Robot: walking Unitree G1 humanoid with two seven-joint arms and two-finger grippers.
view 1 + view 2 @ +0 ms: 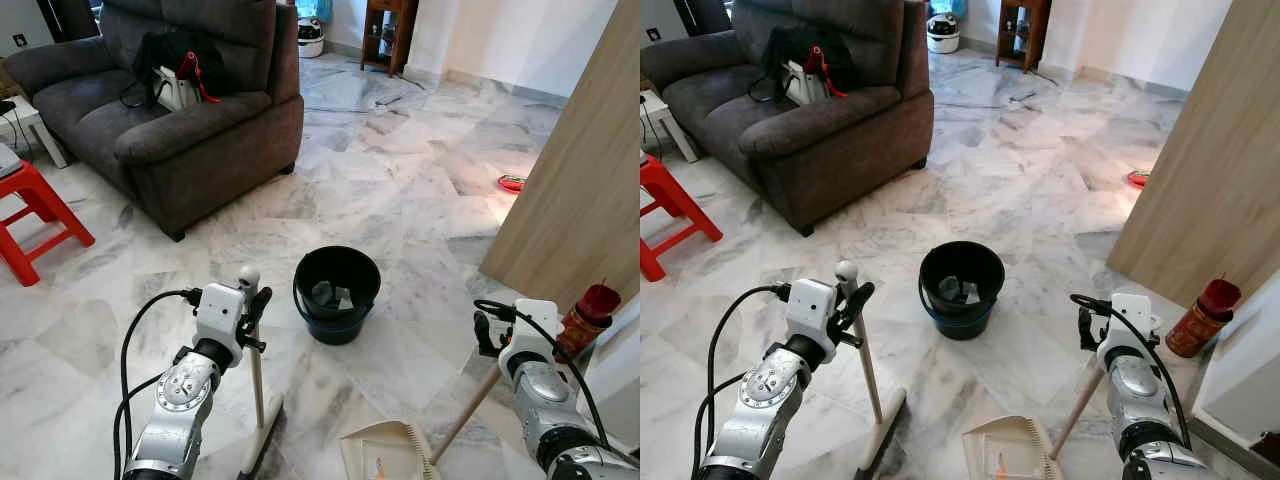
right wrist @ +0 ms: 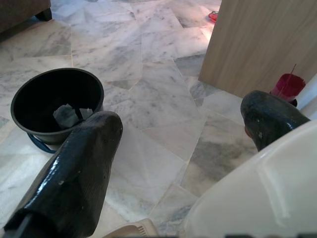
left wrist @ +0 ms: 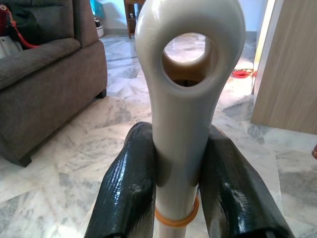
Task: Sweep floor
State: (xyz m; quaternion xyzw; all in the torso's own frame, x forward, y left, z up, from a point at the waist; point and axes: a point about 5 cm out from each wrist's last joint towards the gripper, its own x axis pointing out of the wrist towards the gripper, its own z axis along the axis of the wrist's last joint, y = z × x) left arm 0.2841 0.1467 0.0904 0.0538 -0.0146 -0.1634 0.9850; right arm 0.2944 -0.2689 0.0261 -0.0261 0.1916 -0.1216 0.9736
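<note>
A broom stands upright on the marble floor, its pale handle (image 1: 256, 370) rising from the brush head (image 1: 262, 440). My left gripper (image 1: 258, 302) is shut on the handle just below its looped top end (image 3: 190, 54), one black finger (image 3: 126, 183) on each side. A cream dustpan (image 1: 385, 452) lies on the floor near my feet, and its wooden handle (image 1: 465, 415) slants up to my right gripper (image 1: 483, 335). That gripper is open, with the handle's white end (image 2: 257, 198) close by its right finger (image 2: 74, 173). A black bucket (image 1: 335, 327) with paper scraps inside sits ahead between the arms.
A grey sofa (image 1: 170, 130) with a black bag stands at the far left, beside a red stool (image 1: 35, 210). A tall wooden panel (image 1: 590, 180) closes off the right side, with a red canister (image 1: 590, 312) at its foot. Open marble floor stretches ahead past the bucket.
</note>
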